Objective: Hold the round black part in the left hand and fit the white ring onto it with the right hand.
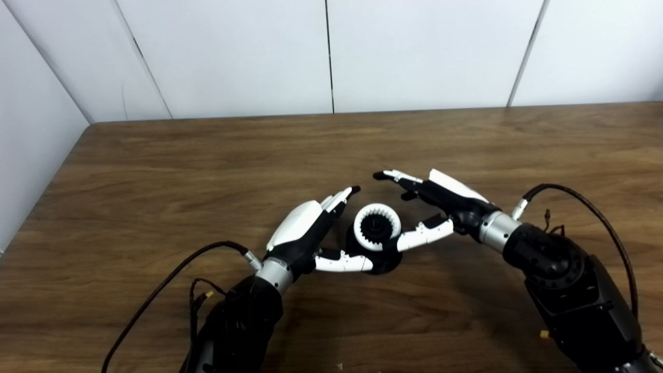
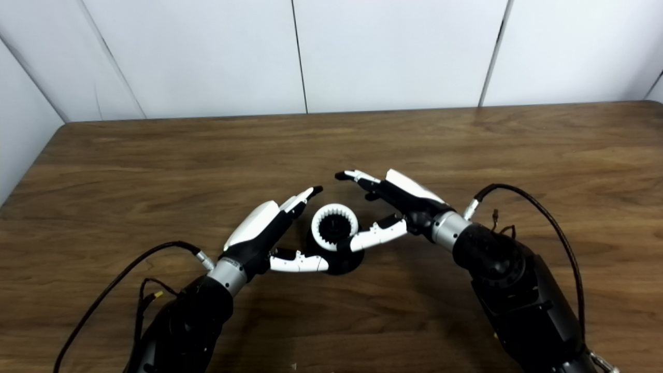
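The round black part (image 1: 386, 265) sits on the wooden table, and the white toothed ring (image 1: 364, 217) rests on top of it around a dark gear centre. My left hand (image 1: 305, 228) cups the part from the left with its fingers spread. Its thumb (image 1: 342, 262) lies along the front of the black base, and its fingertips reach past the ring's upper left without clearly touching. My right hand (image 1: 445, 199) is open on the right. Its thumb (image 1: 422, 235) rests against the ring's right edge, and its fingers stretch out above and behind the ring.
The brown table (image 1: 207, 166) ends at a white wall behind and at its own edge on the far left. Black cables loop from both wrists: one (image 1: 171, 280) on the left, one (image 1: 595, 212) on the right.
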`<action>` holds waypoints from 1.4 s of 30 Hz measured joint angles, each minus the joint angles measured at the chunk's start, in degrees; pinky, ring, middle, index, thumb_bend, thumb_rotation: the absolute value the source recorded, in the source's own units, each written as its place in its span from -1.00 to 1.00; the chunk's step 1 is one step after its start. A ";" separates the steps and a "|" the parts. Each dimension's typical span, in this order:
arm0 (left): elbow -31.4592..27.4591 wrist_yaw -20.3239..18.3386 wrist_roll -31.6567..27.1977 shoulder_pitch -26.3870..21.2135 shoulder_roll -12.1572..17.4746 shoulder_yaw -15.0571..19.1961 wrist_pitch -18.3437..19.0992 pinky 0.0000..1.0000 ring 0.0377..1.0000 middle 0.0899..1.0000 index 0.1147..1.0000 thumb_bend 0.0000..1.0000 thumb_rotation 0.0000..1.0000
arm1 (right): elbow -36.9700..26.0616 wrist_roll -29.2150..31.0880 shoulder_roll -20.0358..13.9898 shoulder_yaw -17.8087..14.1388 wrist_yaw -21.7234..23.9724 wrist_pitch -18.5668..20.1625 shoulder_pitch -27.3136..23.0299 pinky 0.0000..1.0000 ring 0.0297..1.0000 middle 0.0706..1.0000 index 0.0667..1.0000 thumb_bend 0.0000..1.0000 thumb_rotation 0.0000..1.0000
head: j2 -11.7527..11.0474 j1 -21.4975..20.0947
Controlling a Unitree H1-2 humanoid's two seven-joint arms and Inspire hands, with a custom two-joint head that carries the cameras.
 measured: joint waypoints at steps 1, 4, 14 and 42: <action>0.00 0.04 -0.05 0.00 -0.01 0.00 0.00 0.80 1.00 1.00 1.00 1.00 0.05 | 0.00 0.07 0.07 -0.14 -0.01 0.51 -0.29 0.84 0.91 0.91 0.87 1.00 0.21 | 0.00 0.00; 0.00 0.14 -0.11 0.03 0.00 -0.01 0.00 0.81 1.00 1.00 1.00 1.00 0.07 | -0.01 0.43 0.44 -0.73 -0.52 1.79 -1.08 0.87 0.90 0.90 0.86 1.00 0.25 | 0.09 -0.09; 0.00 0.43 -0.04 0.20 -0.08 -0.37 0.04 0.80 1.00 1.00 1.00 1.00 0.12 | 2.39 -1.30 2.04 -0.40 -4.23 3.65 -1.71 0.76 0.82 0.83 0.83 0.93 0.23 | 0.00 -0.09; -2.07 0.81 0.10 0.43 -0.29 -1.49 0.36 0.77 1.00 1.00 1.00 1.00 0.08 | 16.25 -2.61 4.97 0.34 -16.11 -6.26 -3.23 0.62 0.73 0.73 0.74 0.88 0.00 | 0.00 0.44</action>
